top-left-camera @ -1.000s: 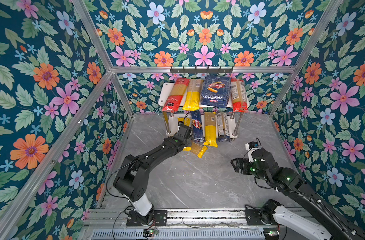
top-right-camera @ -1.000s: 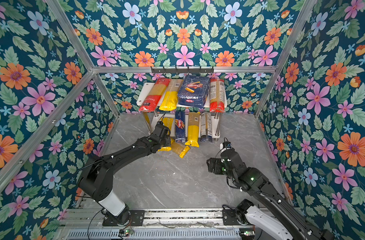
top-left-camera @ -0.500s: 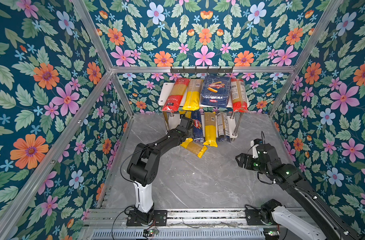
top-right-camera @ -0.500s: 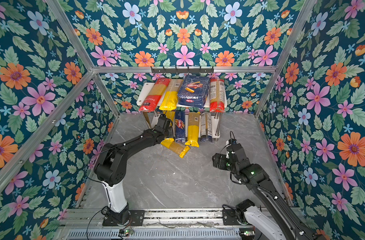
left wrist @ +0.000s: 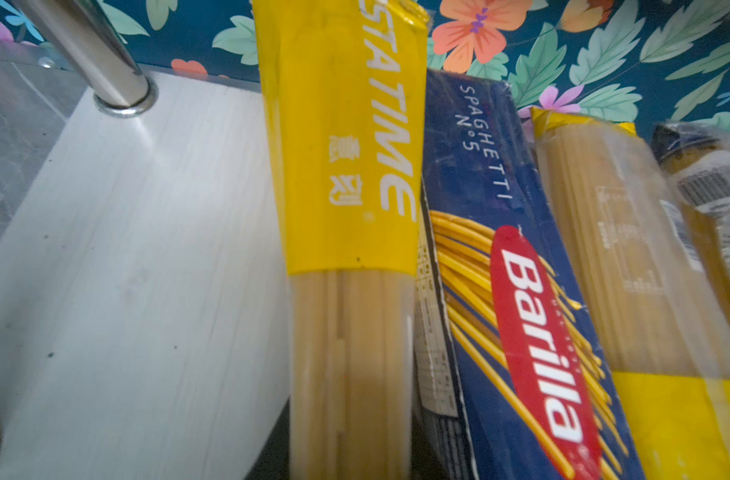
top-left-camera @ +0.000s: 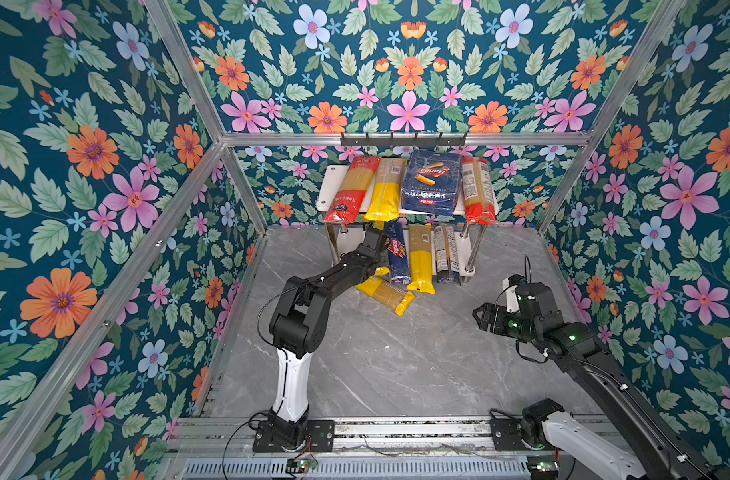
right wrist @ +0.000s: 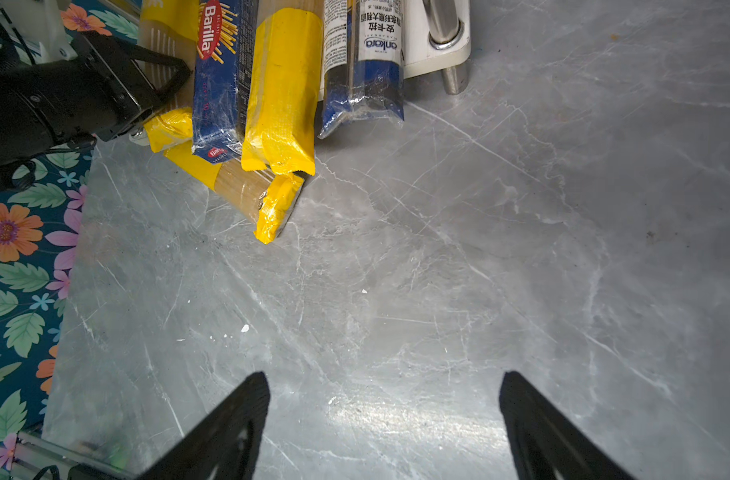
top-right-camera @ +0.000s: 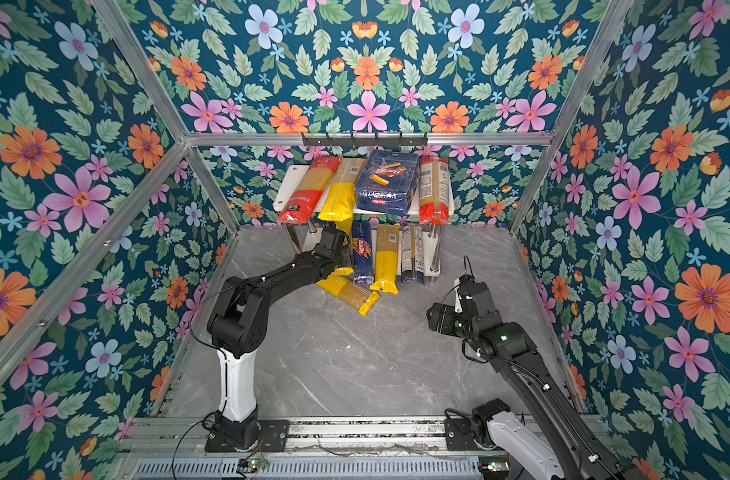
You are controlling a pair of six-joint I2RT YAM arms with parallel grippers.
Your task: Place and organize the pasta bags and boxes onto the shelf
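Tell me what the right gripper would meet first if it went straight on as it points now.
Probably the bare grey table: the right gripper, jaws open, slants down toward it. The yellow-ended bag lying there seems off that line.

Bag (top-left-camera: 386,294) lies before shelf (top-left-camera: 327,183), perhaps touching.

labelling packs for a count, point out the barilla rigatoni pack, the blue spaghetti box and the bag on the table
rigatoni pack (top-left-camera: 432,183), a top view, middle of its face
spaghetti box (top-left-camera: 398,259), a top view, middle of its front
bag on the table (top-left-camera: 386,296), a top view, clear middle
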